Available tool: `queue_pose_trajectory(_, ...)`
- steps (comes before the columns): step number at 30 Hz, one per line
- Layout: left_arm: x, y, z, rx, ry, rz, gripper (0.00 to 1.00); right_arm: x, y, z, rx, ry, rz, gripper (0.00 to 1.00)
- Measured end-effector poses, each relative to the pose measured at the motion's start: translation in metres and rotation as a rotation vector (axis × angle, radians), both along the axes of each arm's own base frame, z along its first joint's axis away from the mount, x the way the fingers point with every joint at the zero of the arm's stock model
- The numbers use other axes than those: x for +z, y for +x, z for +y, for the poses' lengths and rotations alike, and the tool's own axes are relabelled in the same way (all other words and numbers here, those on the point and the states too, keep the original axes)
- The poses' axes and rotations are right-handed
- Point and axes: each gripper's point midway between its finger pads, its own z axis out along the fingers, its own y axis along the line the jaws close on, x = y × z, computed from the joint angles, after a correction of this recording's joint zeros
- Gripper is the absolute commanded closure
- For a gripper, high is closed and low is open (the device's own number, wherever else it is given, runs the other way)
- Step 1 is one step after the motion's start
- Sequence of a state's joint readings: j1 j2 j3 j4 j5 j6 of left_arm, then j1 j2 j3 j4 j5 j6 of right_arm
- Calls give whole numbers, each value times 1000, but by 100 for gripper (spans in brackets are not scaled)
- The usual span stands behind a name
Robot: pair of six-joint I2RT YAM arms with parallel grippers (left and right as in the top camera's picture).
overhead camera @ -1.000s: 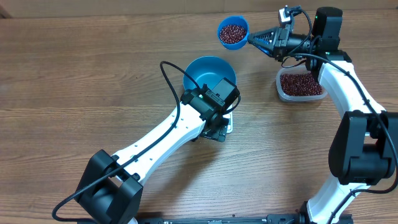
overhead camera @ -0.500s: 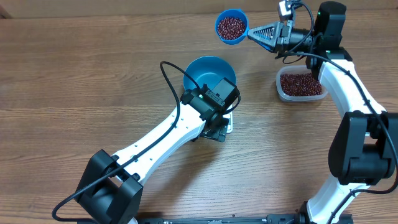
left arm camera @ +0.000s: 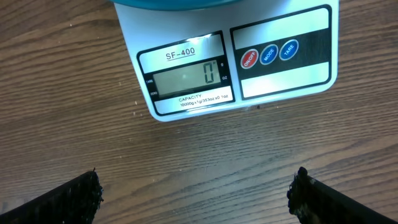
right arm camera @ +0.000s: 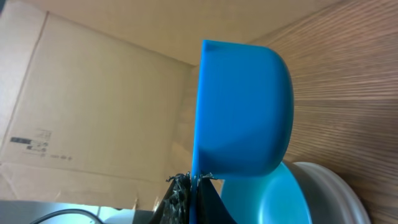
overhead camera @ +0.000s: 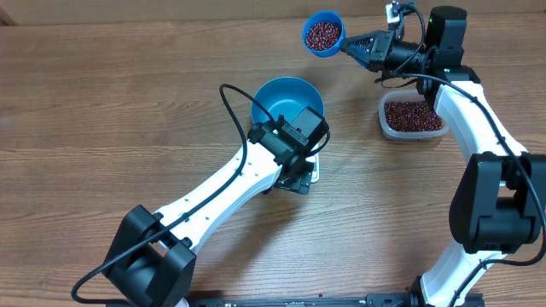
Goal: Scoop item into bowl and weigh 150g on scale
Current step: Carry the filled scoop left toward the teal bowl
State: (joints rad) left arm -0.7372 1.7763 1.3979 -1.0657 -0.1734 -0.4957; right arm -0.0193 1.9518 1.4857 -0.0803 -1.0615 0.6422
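Above the far edge of the table [overhead camera: 128, 102], the right gripper [overhead camera: 350, 46] is clamped tight on the handle of the small blue scoop [right arm camera: 245, 112], which it holds level, probably so that its load of beans [overhead camera: 323, 35] does not spill in transit. More beans lie in the clear tub [overhead camera: 412, 117] beneath that arm. The bowl [overhead camera: 277, 94] sits empty on the scale [left arm camera: 236, 68], whose display reads zero. The left gripper [left arm camera: 196, 199] hangs just in front of the scale with its jaws wide apart and holding nothing, seemingly so that its camera can watch the display. Compared with half a second ago, the scoop has drifted slightly right and toward the table's far edge, not yet over the bowl; the left arm, bowl and tub have not moved
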Motion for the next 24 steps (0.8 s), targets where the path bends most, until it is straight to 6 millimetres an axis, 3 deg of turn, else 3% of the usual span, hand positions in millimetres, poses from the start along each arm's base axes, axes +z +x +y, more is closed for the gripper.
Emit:
queue_pose_trajectory(9, 0, 0, 0, 0, 0, 0, 0, -14, -3, -2, -3, -54, 6, 96)
queue_pose_trajectory(15, 0, 0, 0, 0, 0, 0, 0, -13, -5, -2, 20, -66, -30, 96)
queue_pose_trajectory(24, 0, 0, 0, 0, 0, 0, 0, 25, -5, 0, 66, -58, -73, 96)
